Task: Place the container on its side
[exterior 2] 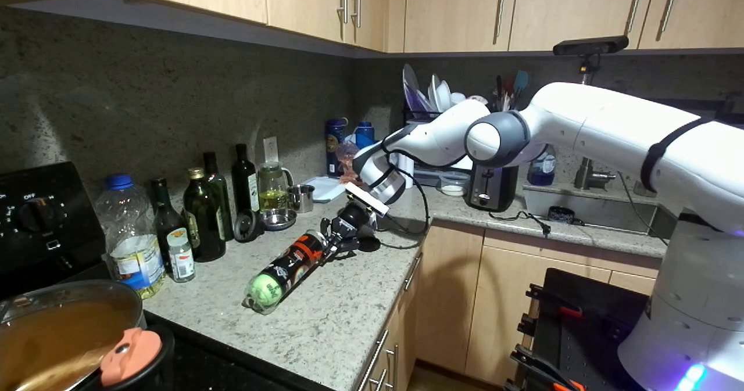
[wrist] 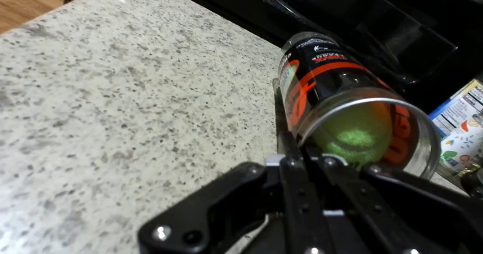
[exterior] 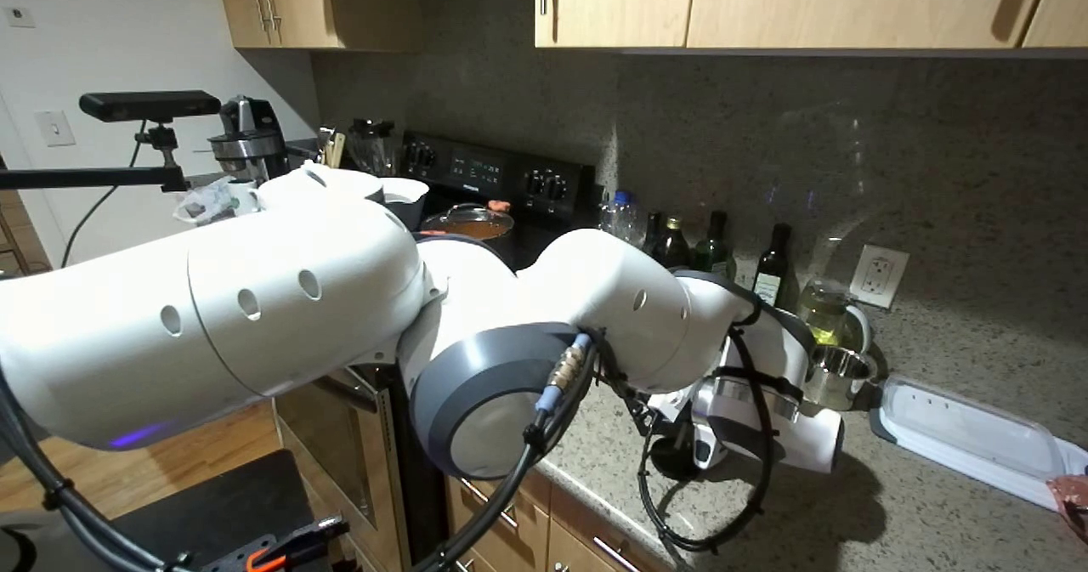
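Note:
The container is a clear cylindrical can with a black and orange label and green tennis balls inside. In an exterior view the container [exterior 2: 290, 266] slants over the counter, its closed end low near the surface and its open end towards my gripper [exterior 2: 332, 241]. I cannot tell whether its whole side touches the counter. In the wrist view the container [wrist: 332, 69] shows its open rim towards me with a ball inside. My gripper [wrist: 300, 144] is shut on the rim, one finger outside the wall and one inside. The arm hides the container in an exterior view.
Dark glass bottles [exterior 2: 204, 222], a clear plastic bottle [exterior 2: 131, 234] and a small jar [exterior 2: 181, 257] stand along the backsplash. A metal dish [exterior 2: 279, 219] and a glass pitcher [exterior 2: 273, 187] are behind the gripper. A pot [exterior 2: 70, 327] sits on the stove beside the counter.

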